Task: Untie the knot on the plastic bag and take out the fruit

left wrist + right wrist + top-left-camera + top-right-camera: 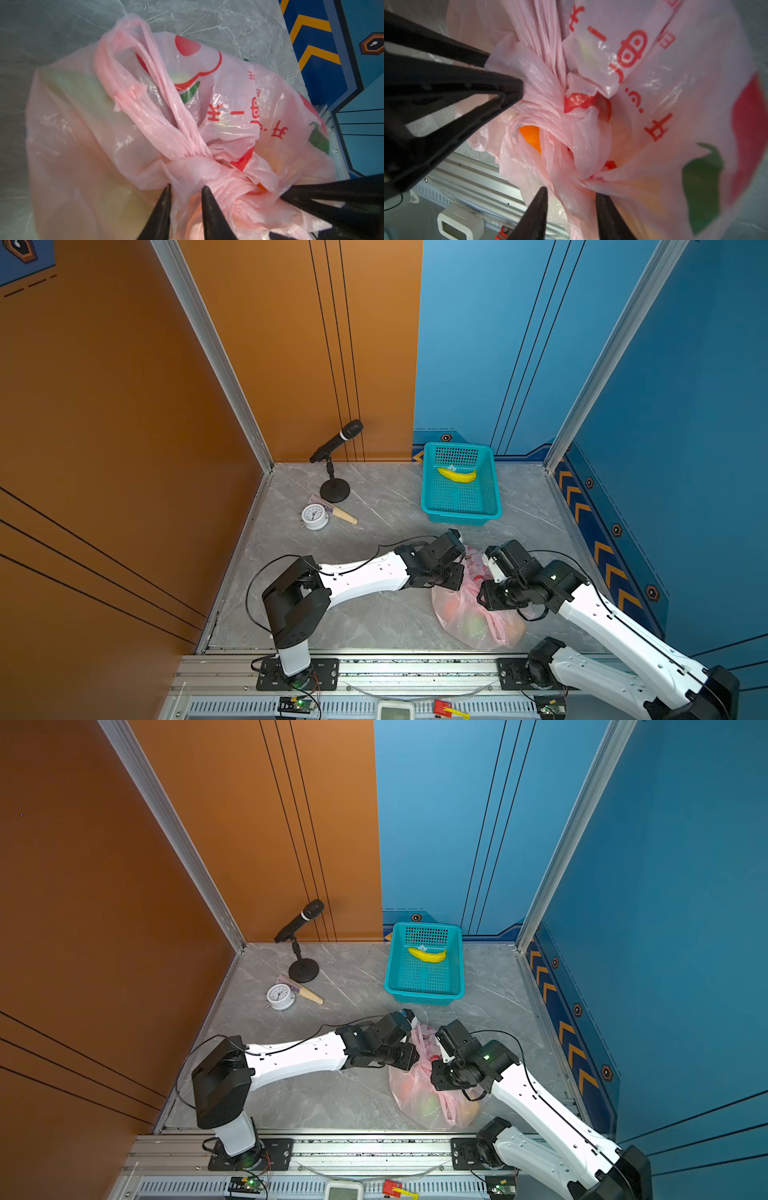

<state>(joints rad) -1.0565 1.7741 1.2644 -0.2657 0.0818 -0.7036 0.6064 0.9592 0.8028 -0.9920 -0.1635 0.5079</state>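
Left gripper (186,188): jaws nearly closed, pinching the knot (193,168). Knot: tied, a strap loop lying across the bag (457,614). Bag: pink, translucent, on the table (374,614) near its front edge, between both arms. Fruit (531,137): inside the bag; one orange piece shows through a gap beside the knot. Basket (432,506): behind the bag, apart from it, one banana (457,475) in it. Right gripper (571,192): jaws narrowed onto bunched bag plastic just beside the knot.

Both top views high above the counter (374,622), looking down, wrist views pressed close on the plastic bag (83,145), which all four share
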